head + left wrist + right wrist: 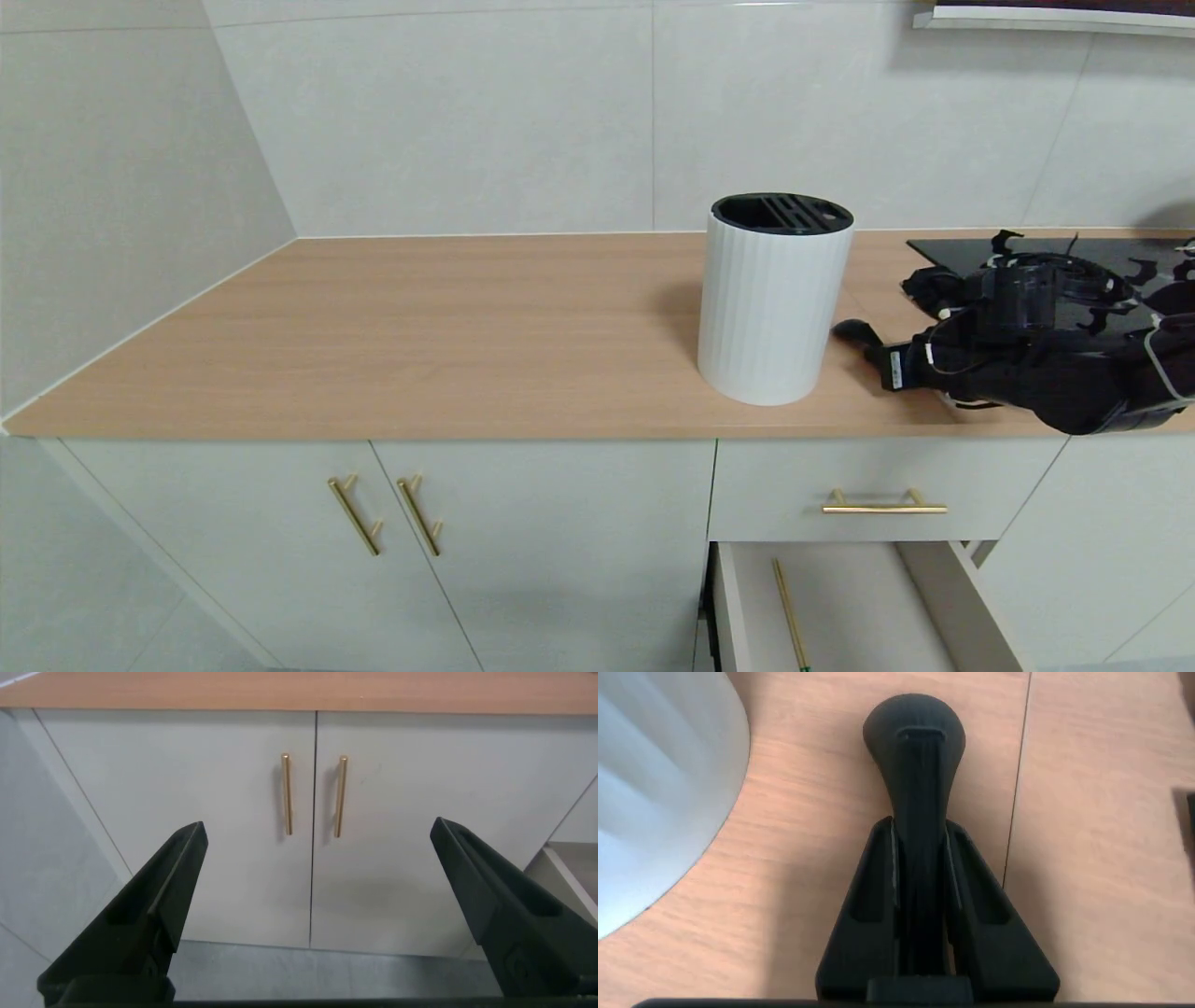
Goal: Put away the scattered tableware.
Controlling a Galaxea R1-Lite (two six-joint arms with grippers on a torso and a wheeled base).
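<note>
We see a black utensil handle, rounded at its end, over the wooden countertop, just beside the white ribbed holder. Our right gripper clamps it tight. Our left gripper gapes wide, holding nothing.

The end effector clamps a black handle.

black handle partly hidden in end effector, open drawer cut off below

The black right arm carries looped cables; the left end effector has black wedge fingers.
</note>
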